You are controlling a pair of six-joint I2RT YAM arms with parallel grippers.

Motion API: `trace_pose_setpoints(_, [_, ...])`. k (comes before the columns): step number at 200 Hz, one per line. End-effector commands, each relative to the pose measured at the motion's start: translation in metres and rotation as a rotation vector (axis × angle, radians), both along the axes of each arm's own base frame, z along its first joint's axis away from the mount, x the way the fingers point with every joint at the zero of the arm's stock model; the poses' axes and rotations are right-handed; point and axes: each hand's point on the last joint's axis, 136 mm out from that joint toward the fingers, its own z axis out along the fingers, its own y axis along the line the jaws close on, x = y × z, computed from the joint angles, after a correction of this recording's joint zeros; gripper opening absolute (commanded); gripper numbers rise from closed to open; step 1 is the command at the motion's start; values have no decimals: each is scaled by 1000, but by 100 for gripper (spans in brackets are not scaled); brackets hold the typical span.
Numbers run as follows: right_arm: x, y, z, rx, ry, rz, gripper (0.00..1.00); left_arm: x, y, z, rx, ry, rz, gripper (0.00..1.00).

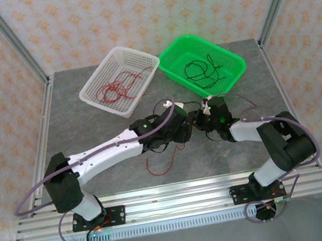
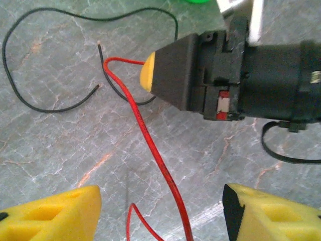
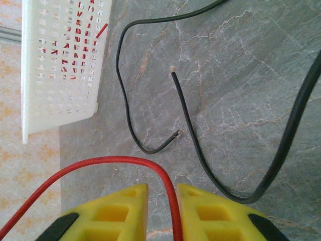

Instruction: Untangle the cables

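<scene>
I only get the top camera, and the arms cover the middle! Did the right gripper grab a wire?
Observer: Yes. The right gripper is shut on the red wire.
Operator: And the left one?
Observer: The left gripper is open; the red wire runs between its fingers, touching neither.
Operator: Any black wire there?
Observer: A black wire lies loose on the table, one end free.

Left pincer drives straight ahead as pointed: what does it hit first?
Probably the red wire crossing the left pincer's open gap, then the right pincer's yellow tip beyond. Depth unclear; it may pass above the wire.
</scene>
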Motion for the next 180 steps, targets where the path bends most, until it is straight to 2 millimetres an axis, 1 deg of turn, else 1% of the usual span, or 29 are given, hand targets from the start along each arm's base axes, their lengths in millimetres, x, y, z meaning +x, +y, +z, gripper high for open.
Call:
trace_pose_setpoints(1, [8, -1, 16, -4, -51, -11, 22, 5, 1, -8, 57, -9, 2, 61])
trace_pose_setpoints(16, [9, -1, 17, -4, -54, -13, 22, 7, 5, -11, 86, -17, 19, 52])
trace_pose_setpoints(37, [9, -1, 17, -5, -50, -13, 22, 11, 11, -12, 120, -34, 41, 34])
trace_pose_setpoints(50, [9, 0, 18, -3, -53, -13, 22, 13, 13, -11, 129, -42, 49, 20])
trace_pose_setpoints(57, [9, -1, 17, -4, -50, -13, 22, 14, 14, -10, 129, -45, 50, 11])
trace_pose_setpoints(61, [9, -1, 17, -4, -50, -14, 22, 14, 14, -9, 130, -49, 52, 4])
trace_pose_setpoints(65, [9, -1, 17, -4, -50, -14, 22, 14, 14, -9, 129, -51, 55, 0])
trace_pose_setpoints(84, [8, -1, 17, -3, -50, -13, 22, 16, 16, -3, 130, -67, 64, 0])
trace_pose_setpoints(104, [8, -2, 16, -5, -47, -19, 22, 19, 20, 10, 134, -95, 79, 0])
trace_pose_setpoints(121, [8, -3, 15, -10, -43, -23, 22, 22, 23, 28, 129, -127, 92, 0])
trace_pose_setpoints(152, [6, -4, 9, -12, -30, -25, 23, 26, 28, 71, 86, -197, 107, 0])
trace_pose_setpoints(180, [3, -4, 6, -9, -23, -25, 23, 29, 32, 101, 66, -252, 121, 0])
